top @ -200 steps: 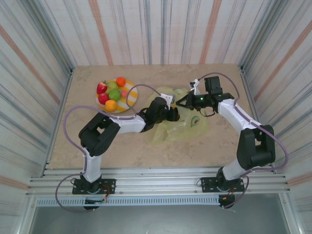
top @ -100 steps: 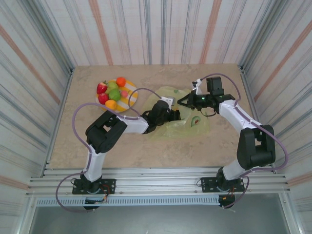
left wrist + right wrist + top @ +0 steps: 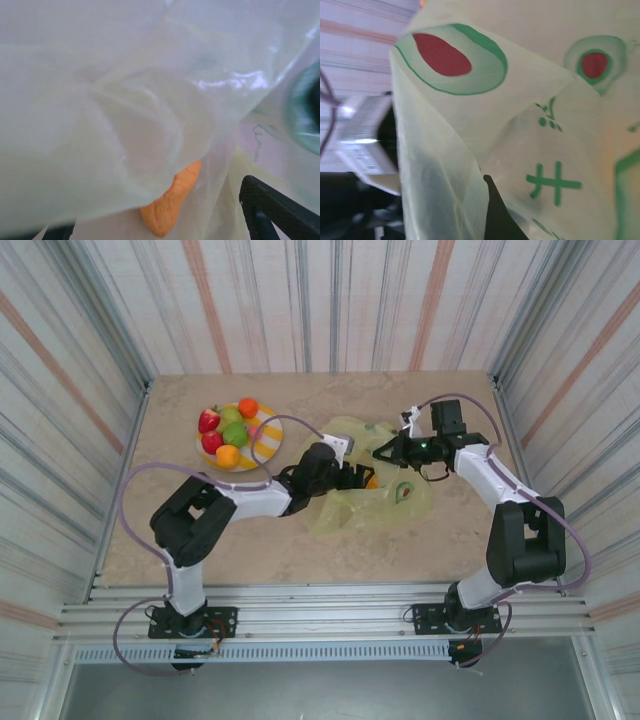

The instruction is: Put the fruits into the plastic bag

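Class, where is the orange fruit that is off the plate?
From the top view, the orange fruit lies mid-table at the mouth of the bag, just ahead of the left claw.

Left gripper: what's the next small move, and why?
Probably draw the left gripper back out of the plastic bag toward the plate: its jaws stand open, the orange fruit lies loose between them inside the bag, and other fruits sit on the plate.
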`<action>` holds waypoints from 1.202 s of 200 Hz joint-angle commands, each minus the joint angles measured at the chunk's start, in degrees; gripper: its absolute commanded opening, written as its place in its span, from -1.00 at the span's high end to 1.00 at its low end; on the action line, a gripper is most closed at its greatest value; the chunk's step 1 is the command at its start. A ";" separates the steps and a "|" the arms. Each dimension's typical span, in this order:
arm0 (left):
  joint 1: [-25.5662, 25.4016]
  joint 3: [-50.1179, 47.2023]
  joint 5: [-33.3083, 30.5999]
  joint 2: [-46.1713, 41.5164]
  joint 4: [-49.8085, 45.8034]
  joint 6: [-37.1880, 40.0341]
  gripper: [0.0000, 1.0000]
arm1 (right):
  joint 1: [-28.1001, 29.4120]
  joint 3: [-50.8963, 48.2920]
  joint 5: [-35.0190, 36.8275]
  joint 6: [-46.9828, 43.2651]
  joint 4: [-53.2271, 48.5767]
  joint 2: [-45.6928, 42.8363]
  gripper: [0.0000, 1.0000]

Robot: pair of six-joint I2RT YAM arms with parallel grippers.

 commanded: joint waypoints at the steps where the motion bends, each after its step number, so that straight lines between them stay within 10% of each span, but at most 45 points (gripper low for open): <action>1: 1.79 -3.20 3.87 -5.82 -4.08 3.73 -0.71 | -0.41 3.02 4.34 -7.58 -8.04 -0.27 1.00; 107: 9.27 -10.01 15.49 -27.93 -23.86 14.66 -0.70 | -0.41 3.83 7.89 -6.47 -6.51 1.36 1.00; 167: 21.80 -11.01 -5.98 -37.28 -35.57 9.10 -0.78 | -0.41 3.75 7.02 -6.18 -5.00 1.55 1.00; 240: 35.82 -5.77 -12.86 -24.11 -40.10 12.66 -0.84 | -0.06 3.28 5.71 -5.65 -3.90 1.30 1.00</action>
